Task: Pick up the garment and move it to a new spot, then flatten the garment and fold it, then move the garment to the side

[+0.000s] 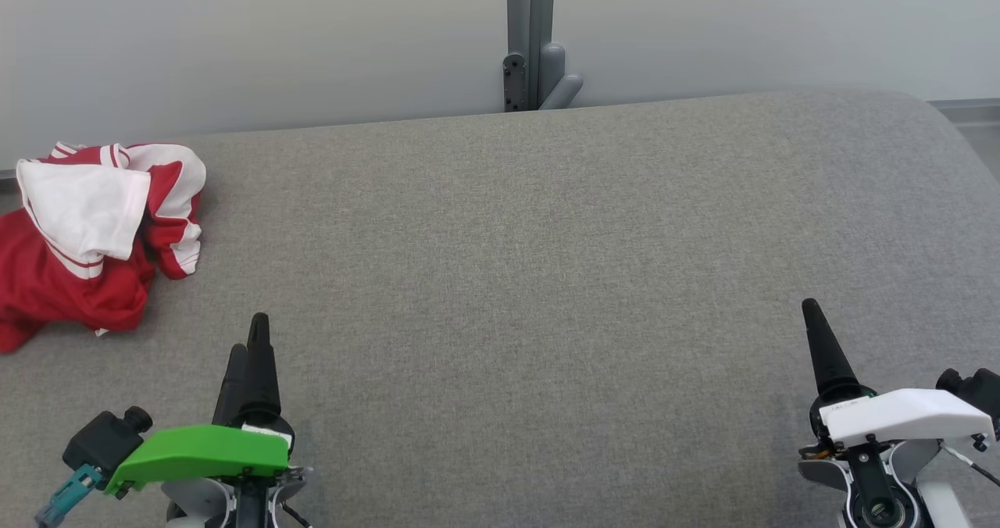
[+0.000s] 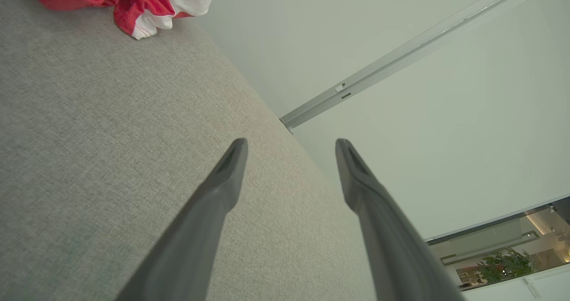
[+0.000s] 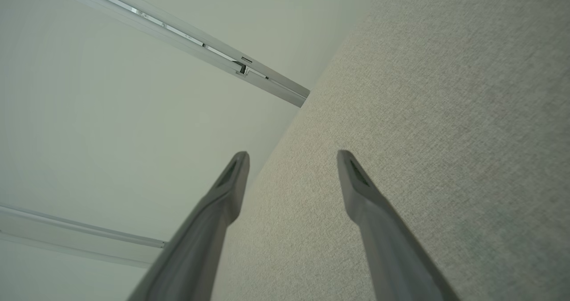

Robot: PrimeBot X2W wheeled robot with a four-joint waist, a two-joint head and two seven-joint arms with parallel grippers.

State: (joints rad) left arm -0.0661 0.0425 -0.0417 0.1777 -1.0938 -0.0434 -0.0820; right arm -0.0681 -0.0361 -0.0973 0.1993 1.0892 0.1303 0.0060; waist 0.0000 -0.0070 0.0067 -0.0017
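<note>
Lying crumpled at 9 o'clock in the head view, the red-and-white garment rests on the grey padded surface, a white panel folded over the red and its left part cut by the frame edge. A grey metal post stands behind the far edge at 12 o'clock against the pale wall. Open grey fabric separates the garment from the left gripper at 7 o'clock, fingers apart and empty, garment near at its 10 o'clock; the right gripper at 5 o'clock, fingers likewise apart and empty, sits well apart from it.
</note>
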